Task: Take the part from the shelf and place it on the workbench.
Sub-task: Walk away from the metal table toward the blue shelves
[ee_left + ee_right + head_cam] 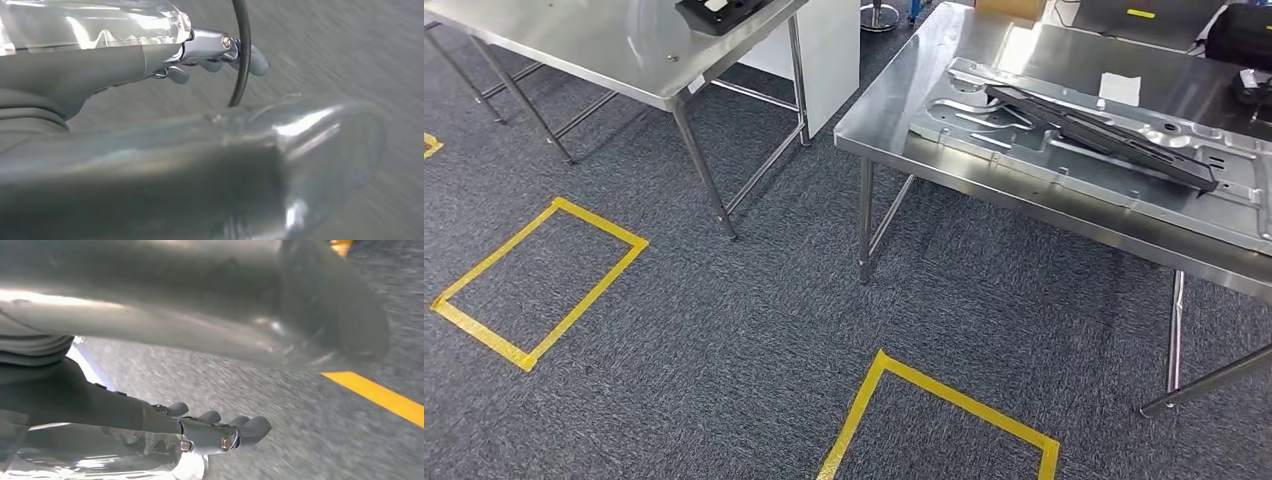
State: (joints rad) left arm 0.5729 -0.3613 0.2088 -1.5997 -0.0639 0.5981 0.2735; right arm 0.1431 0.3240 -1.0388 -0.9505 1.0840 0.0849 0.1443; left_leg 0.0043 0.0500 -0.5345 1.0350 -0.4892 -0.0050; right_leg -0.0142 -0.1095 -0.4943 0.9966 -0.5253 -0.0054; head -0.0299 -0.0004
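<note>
Open carpet [754, 330] lies between two steel tables [624, 50] [904, 110], their legs flanking the gap

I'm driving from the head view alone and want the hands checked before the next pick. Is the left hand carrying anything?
Observer: No. The left hand holds nothing, with grey carpet behind it.
Operator: And the right hand?
Observer: The right hand holds nothing either; its fingers are stretched out.
Operator: What lies beyond it?
Observer: Carpet, with a strip of yellow tape on it.
</note>
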